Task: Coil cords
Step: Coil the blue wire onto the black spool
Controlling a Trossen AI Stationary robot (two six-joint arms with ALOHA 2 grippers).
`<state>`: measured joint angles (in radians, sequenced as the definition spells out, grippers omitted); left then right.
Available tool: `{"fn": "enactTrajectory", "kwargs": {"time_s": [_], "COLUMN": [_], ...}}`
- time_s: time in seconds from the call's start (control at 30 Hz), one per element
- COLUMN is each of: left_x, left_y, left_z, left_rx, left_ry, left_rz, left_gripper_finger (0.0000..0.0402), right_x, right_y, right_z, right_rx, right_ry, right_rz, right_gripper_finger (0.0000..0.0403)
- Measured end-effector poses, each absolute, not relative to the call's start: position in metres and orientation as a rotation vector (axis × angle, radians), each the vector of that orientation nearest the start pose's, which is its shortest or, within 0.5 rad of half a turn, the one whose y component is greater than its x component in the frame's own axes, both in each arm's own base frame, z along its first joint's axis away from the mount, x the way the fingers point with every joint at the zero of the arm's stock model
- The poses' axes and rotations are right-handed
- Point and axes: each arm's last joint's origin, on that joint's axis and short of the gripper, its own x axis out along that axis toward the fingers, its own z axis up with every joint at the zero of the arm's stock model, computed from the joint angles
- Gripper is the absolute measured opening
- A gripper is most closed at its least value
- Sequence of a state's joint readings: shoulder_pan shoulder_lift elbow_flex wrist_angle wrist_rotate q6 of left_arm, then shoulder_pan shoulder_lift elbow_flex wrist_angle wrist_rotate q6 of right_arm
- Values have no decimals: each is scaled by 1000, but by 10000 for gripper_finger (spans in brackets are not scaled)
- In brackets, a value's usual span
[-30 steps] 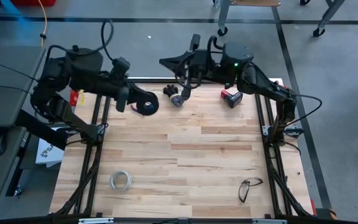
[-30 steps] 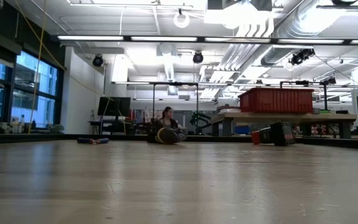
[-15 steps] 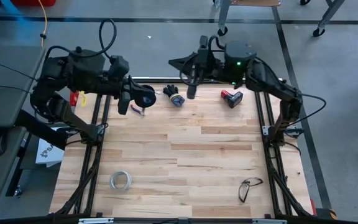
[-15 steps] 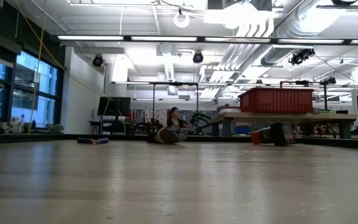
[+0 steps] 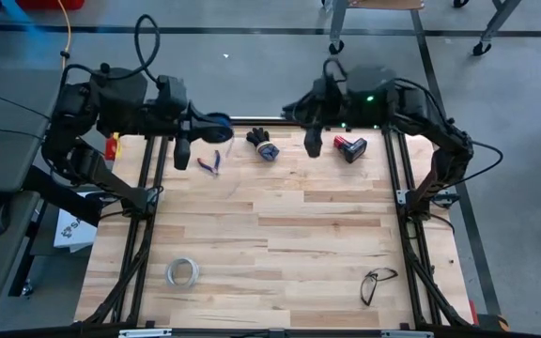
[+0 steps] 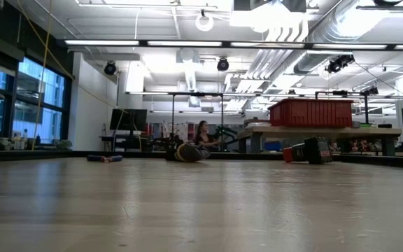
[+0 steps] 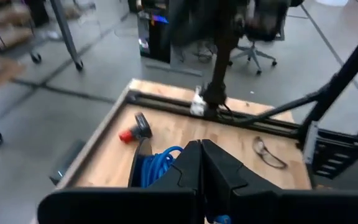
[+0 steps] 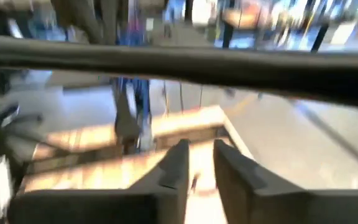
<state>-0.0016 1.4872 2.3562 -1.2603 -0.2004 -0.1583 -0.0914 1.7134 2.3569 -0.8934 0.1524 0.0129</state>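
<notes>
We read the coiling as close to finished. In the high view our left gripper [image 5: 182,150] hangs at the far left edge of the bench [image 5: 280,244], and the dark round spool [image 5: 216,125] sits just beside it, raised against the arm. The left wrist view shows a loose bundle of blue wire [image 7: 157,167] right next to the left gripper's closed jaws; they seem to pinch the wire, though their tips run out of that picture, so we hedge on the grip itself. No wire trails across the boards, so what is left is to set the spool down and let go.

Our right gripper [image 5: 312,143] hovers over the far edge, between the black glove [image 5: 263,143] and the red-and-black battery pack [image 5: 349,147]. Its wrist view shows a narrow gap between the jaws and nothing in them.

Around them: small pliers [image 5: 212,164] with blue handles lie on the boards just beside the left gripper, the whitish ring of tape [image 5: 182,273] sits near the front left, and glasses [image 5: 377,282] lie front right. The pliers and the glove crowd the nearest landing spot; the middle of the bench is bare.
</notes>
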Motion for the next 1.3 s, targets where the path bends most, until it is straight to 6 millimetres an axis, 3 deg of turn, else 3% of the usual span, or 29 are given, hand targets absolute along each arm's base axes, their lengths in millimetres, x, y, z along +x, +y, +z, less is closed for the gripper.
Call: {"fn": "enactTrajectory", "kwargs": {"time_s": [0.23, 0.4, 0.57, 0.87, 1.1, 1.3], "left_x": [204, 205, 206, 207, 206, 203], "left_y": [9, 9, 9, 9, 9, 8], "left_z": [570, 580, 587, 590, 594, 596], "left_rx": [28, 37, 36, 45, 44, 43], "left_ry": [230, 130, 57, 26, -15, -24], "left_rz": [247, 251, 251, 249, 237, 230], "left_gripper_finger": [0, 0, 0, 0, 0, 0], "right_x": [317, 330, 348, 370, 374, 356], "right_y": [-22, -29, -38, -38, -45, -42], "right_z": [515, 507, 504, 497, 491, 508], "right_rx": [38, 16, 44, 197, 114, 92], "right_ry": [411, 421, 360, 315, 343, 290], "right_rz": [-192, -307, -306, -1, -123, -123], "right_gripper_finger": [173, 231, 239, 239, 240, 240]}}
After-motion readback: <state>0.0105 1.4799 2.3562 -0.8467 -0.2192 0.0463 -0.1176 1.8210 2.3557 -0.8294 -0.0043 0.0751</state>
